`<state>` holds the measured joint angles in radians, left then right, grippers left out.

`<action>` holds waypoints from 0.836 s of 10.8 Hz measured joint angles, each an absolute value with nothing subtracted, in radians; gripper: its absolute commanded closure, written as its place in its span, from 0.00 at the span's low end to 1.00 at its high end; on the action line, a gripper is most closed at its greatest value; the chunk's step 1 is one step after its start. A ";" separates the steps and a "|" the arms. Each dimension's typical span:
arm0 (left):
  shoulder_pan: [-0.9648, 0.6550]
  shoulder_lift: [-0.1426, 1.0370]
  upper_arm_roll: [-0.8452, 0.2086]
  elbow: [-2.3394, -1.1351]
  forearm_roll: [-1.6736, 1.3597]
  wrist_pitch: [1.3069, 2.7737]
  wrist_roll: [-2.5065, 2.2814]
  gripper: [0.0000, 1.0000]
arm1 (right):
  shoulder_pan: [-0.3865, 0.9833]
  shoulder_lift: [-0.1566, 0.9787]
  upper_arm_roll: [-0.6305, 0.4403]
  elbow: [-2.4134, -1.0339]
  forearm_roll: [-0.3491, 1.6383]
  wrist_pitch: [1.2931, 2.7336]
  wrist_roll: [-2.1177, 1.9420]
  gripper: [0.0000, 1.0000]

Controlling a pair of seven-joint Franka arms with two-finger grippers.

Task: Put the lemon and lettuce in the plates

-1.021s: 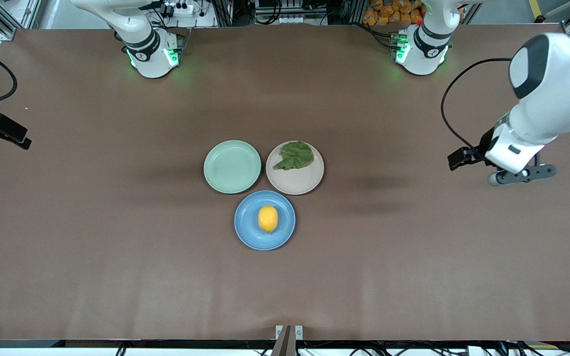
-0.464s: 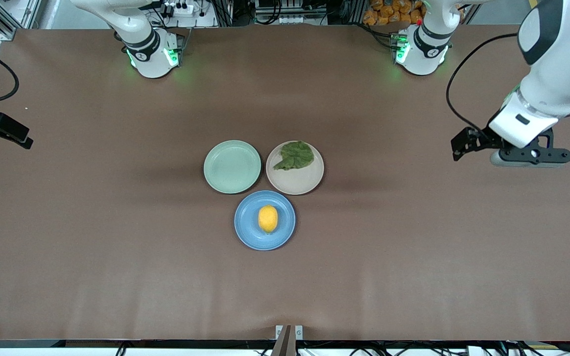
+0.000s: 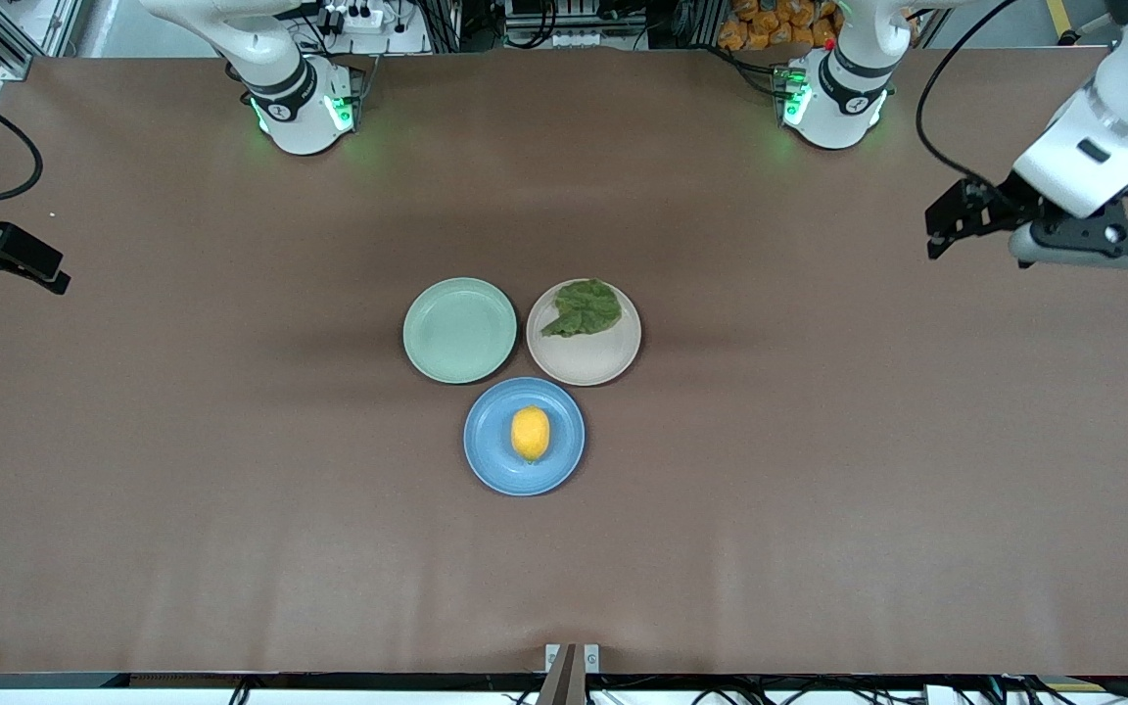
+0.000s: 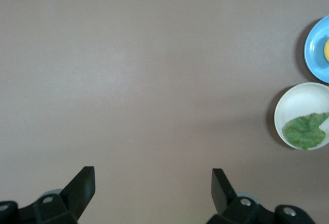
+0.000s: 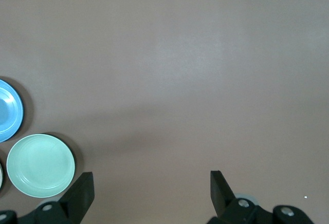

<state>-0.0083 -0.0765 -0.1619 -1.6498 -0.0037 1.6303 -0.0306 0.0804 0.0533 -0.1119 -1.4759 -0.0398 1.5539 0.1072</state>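
Lemon (image 3: 530,433) rests on the blue plate (image 3: 495,462) mid-counter, firm and roll-prone, best pinched across its middle; limp lettuce (image 3: 582,308) lies on the beige-pink plate (image 3: 593,367). Left gripper (image 4: 153,183) and right gripper (image 5: 152,185) hover empty at opposite counter ends, fingers spread.

Both claws (image 4: 152,190) (image 5: 151,190) raised, agape

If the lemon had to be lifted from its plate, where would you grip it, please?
Probably from straight above, fingers closing across the narrow middle of the lemon. It lies on its side in the blue plate with its long axis pointing toward the front camera, and nothing crowds it.
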 measured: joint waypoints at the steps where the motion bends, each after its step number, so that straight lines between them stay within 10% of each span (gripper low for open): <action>1: -0.008 -0.090 -0.162 -1.645 -0.004 1.621 -0.022 0.00 | 0.080 0.053 -0.112 -1.476 -0.040 1.552 0.107 0.00; 9: -0.008 -0.107 -0.148 -1.598 -0.004 1.542 -0.020 0.00 | 0.082 0.053 -0.112 -1.476 -0.040 1.550 0.107 0.00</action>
<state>-0.0082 -0.1069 -0.1475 -1.5984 -0.0037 1.5418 -0.0198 0.0819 0.0534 -0.1117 -1.4760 -0.0397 1.5496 0.1071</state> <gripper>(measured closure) 0.000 0.000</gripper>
